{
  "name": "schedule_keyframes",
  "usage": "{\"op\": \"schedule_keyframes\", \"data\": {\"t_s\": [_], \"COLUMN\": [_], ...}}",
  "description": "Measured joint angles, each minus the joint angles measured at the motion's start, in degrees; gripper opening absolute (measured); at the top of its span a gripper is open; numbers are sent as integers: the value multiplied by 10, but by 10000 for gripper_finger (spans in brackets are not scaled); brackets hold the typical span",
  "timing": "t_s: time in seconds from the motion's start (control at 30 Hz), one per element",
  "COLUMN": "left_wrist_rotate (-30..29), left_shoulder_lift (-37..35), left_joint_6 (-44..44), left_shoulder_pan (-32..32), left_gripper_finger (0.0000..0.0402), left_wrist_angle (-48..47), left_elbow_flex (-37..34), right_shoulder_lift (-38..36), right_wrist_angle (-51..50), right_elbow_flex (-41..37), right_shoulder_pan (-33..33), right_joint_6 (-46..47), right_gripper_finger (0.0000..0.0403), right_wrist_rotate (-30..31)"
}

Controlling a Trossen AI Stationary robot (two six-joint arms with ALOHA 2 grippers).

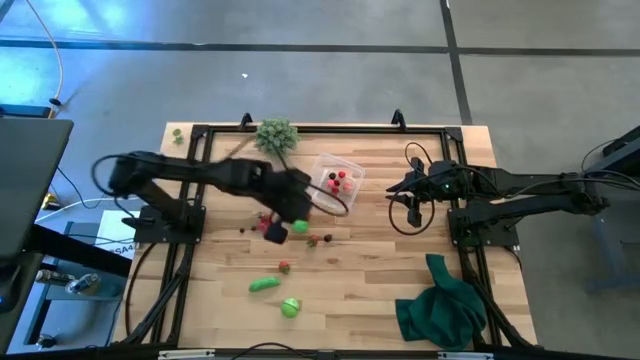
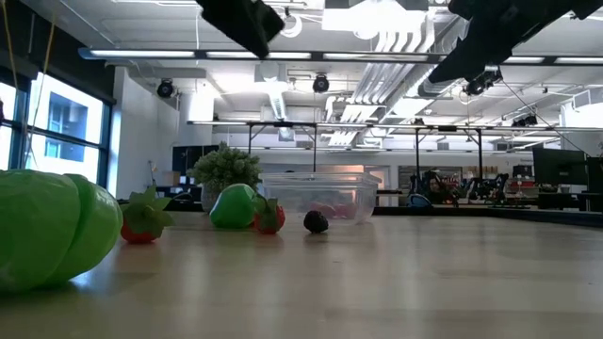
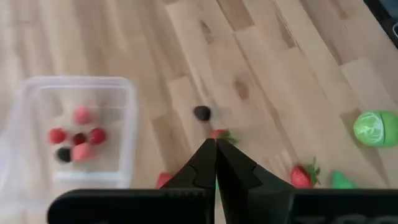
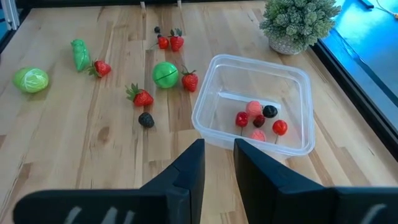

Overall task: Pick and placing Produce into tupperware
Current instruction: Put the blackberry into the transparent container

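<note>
Reading the overhead frame from left to right, we find our left gripper [image 1: 296,208] near the centre, its fingers pressed together with nothing between them, hanging above the scattered produce. Below it, in the lower middle of the frame, lie a green oblong piece [image 1: 264,285] and a green round piece [image 1: 290,308], both well apart from the tub. Just under the gripper sit a green ball [image 4: 165,74], a few strawberries [image 4: 142,96] and a dark berry [image 4: 146,119] on the surface [image 1: 380,290].

Our first risk, as we judge it, is here: with fingers pressed together, a descent onto the berry below would knock it away rather than take it, and these round pieces likely roll freely on smooth wood.

Further right, upper centre, the clear tub [image 1: 350,166] already holds several red, pink and dark berries [image 4: 258,120]. It looks light, so we think a careless release or a brushing arm may shove or tip it and spill what is inside. The spiky plant [image 1: 277,134] stands just beside it and may snag a swinging arm.

At the right, our right gripper [image 1: 415,203] waits near the tub, fingers partly spread and holding nothing. Both arms reaching for the tub could collide.
</note>
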Motion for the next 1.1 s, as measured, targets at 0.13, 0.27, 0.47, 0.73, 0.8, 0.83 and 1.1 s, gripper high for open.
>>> {"op": "schedule_keyframes", "data": {"t_s": [0.13,0.27,0.47,0.73,0.8,0.83,1.1], "left_wrist_rotate": [-4,-8,-2,-4,-4,-6,-30], "left_shoulder_lift": [59,109,166,216,224,228,238], "left_joint_6": [-2,-28,-58,-91,-103,-107,-135], "left_shoulder_pan": [-20,-26,-24,-24,-24,-24,-24], "left_gripper_finger": [3,3,45,142,157,164,202], "left_wrist_angle": [16,23,59,102,111,116,142], "left_elbow_flex": [6,6,5,6,6,6,5], "right_shoulder_lift": [0,0,0,0,0,0,0], "right_wrist_angle": [0,0,0,-8,-12,-13,-14], "right_elbow_flex": [0,0,0,0,0,0,0], "right_shoulder_pan": [0,0,0,0,0,0,0], "right_joint_6": [0,0,0,0,0,0,0], "right_gripper_finger": [75,75,75,75,75,75,75], "right_wrist_rotate": [0,0,0,1,1,1,3]}}
